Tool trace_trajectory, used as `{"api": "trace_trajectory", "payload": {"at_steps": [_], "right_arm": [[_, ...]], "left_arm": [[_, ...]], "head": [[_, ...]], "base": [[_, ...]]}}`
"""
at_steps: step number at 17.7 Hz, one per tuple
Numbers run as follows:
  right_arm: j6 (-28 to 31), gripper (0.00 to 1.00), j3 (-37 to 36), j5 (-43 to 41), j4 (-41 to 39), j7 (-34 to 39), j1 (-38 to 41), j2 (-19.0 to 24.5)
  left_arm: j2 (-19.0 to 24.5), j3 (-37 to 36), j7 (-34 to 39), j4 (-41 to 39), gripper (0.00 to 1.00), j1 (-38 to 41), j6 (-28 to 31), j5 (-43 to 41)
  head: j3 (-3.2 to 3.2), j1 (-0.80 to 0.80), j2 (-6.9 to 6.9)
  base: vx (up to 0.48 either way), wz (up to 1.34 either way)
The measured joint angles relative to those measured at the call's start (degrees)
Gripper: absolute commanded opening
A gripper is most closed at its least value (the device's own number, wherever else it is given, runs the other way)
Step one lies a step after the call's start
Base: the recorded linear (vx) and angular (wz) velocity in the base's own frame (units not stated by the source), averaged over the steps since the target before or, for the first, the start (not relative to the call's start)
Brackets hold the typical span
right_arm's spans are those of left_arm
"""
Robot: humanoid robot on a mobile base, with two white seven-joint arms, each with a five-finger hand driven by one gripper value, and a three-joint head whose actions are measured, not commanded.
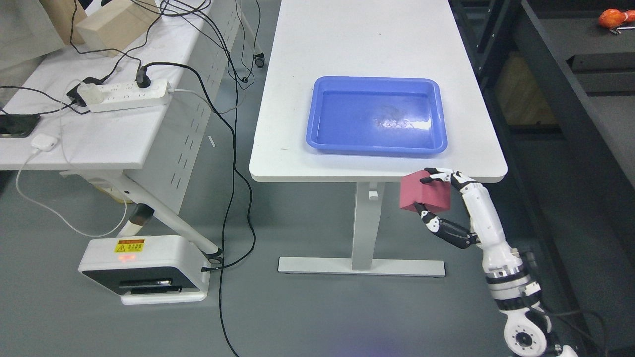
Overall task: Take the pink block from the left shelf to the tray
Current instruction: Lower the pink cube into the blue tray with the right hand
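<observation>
My right hand (430,196) comes up from the lower right and is shut on the pink block (425,193), thumb under it and fingers (439,174) over its top. The block hangs in the air just below and in front of the white table's front edge (377,174), near its right corner. The blue tray (377,115) lies on that table, a short way beyond the block, with nothing in it. My left arm does not show.
A dark shelf unit (570,89) runs along the right side, close to my right arm. To the left stands a second white table (99,144) with a power strip (130,95), cables and a wooden box (116,25). A white floor unit (144,270) sits below it.
</observation>
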Motion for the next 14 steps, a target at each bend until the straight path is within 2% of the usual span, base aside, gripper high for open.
{"api": "trace_trajectory", "payload": {"at_steps": [14], "right_arm": [[-0.04, 0.06, 0.31, 0.03, -0.03, 0.2, 0.13, 0.0]], "left_arm": [[0.0, 0.0, 0.0, 0.0, 1.0, 0.0, 0.0, 0.0]], "head": [[0.0, 0.0, 0.0]], "base": [[0.194, 0.01]]}}
